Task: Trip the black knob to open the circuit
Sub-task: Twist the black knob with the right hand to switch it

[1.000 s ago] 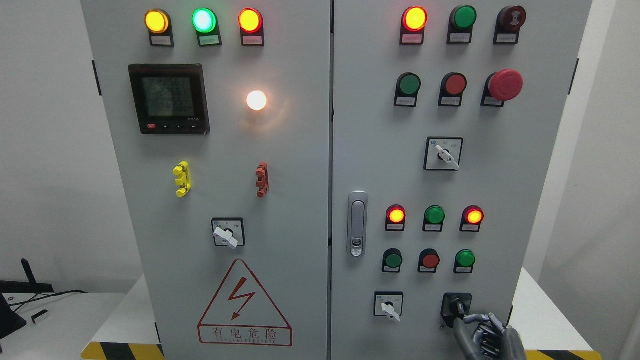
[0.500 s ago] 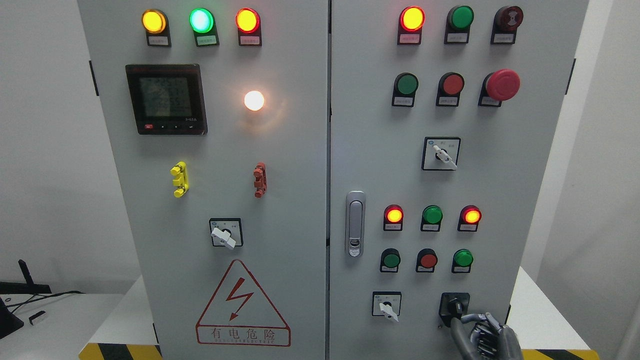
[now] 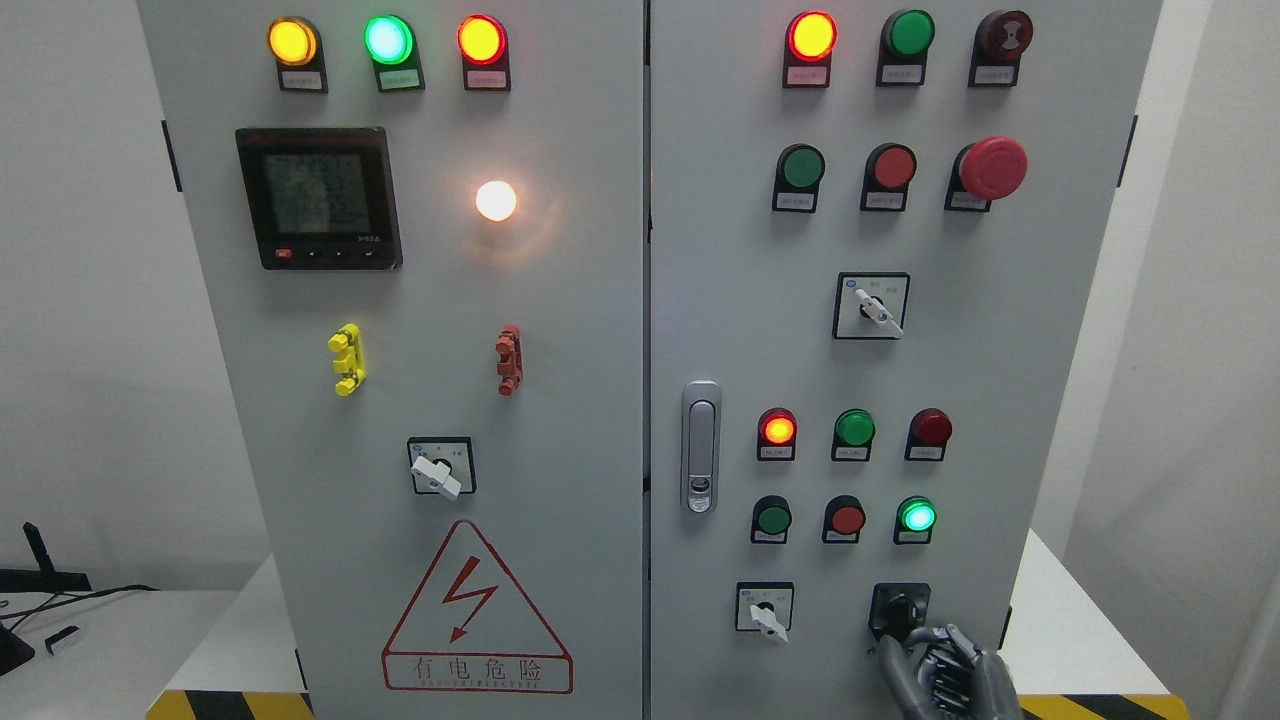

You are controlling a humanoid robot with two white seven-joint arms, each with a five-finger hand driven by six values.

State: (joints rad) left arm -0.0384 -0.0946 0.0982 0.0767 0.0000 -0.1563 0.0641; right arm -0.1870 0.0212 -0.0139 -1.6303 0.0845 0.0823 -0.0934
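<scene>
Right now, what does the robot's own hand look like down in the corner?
Only the right hand shows. It is dark grey with a dull metallic sheen, built of slim jointed fingers like a person's, with darker gaps between the segments. No cables, markings or sleeve are visible; the arm is mostly out of view.

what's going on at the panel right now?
The robot's right hand is at the black knob in the lower right corner of the cabinet's right door, its fingers curled up against it. Just above, the right-hand red lamp is dark and the green button below it glows, while the red lamp at the left of that row is lit. The left arm isn't in view.
</scene>
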